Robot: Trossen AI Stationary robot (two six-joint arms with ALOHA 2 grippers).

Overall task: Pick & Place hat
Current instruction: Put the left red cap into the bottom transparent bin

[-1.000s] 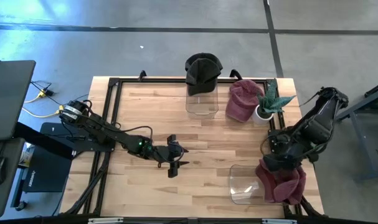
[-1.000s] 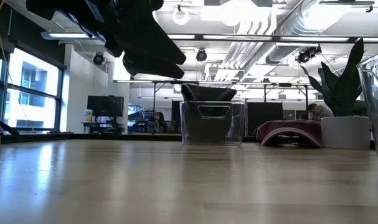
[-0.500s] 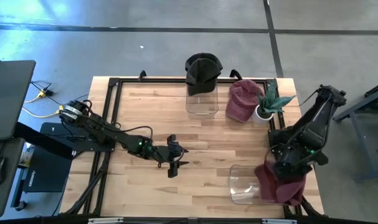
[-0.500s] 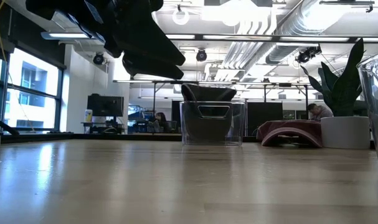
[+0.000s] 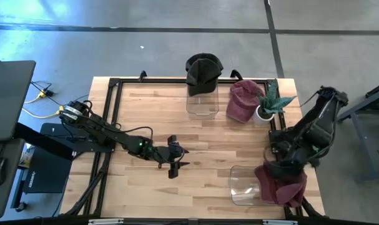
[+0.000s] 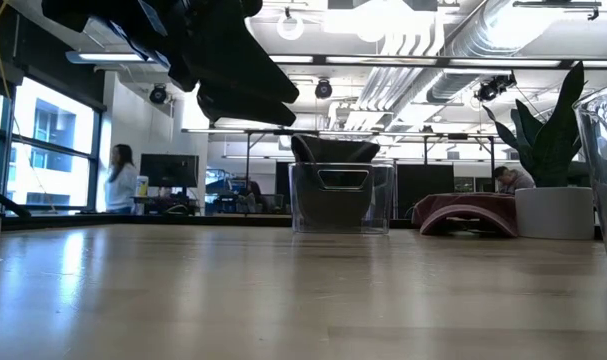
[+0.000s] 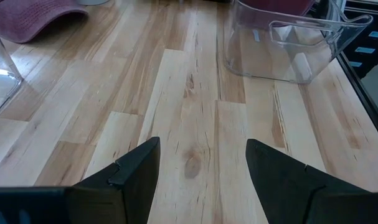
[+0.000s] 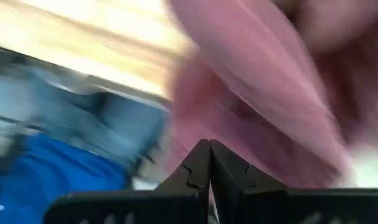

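Observation:
A maroon hat (image 5: 281, 186) lies draped over the right side of a clear bin (image 5: 242, 184) at the table's near right. My right gripper (image 5: 278, 167) hangs shut just above it, and that hat fills about the right half of its blurred wrist view (image 8: 257, 93). A black hat (image 5: 203, 67) sits on top of a second clear bin (image 5: 201, 103) at the far edge. Another maroon hat (image 5: 241, 100) lies flat on the table beside it. My left gripper (image 5: 178, 156) waits open over the table's middle, with bare wood between its fingers (image 7: 201, 146). My right gripper (image 8: 208, 146) is shut, pointing steeply down at the maroon hat's crown (image 8: 238, 118). No cloth shows between its fingertips. The blur hides whether the tips touch the hat, so I cannot tell.
A potted plant (image 5: 268, 103) stands at the far right beside the flat maroon hat. A black frame (image 5: 114, 84) runs along the table's edges. Bare wood lies between the left gripper and the near bin (image 7: 288, 43). A person (image 6: 118, 180) stands in the room behind.
My right arm has swung a little toward the near edge and back over the maroon hat, turning at the wrist; its gripper has stayed shut. The hat has stayed draped on the bin.

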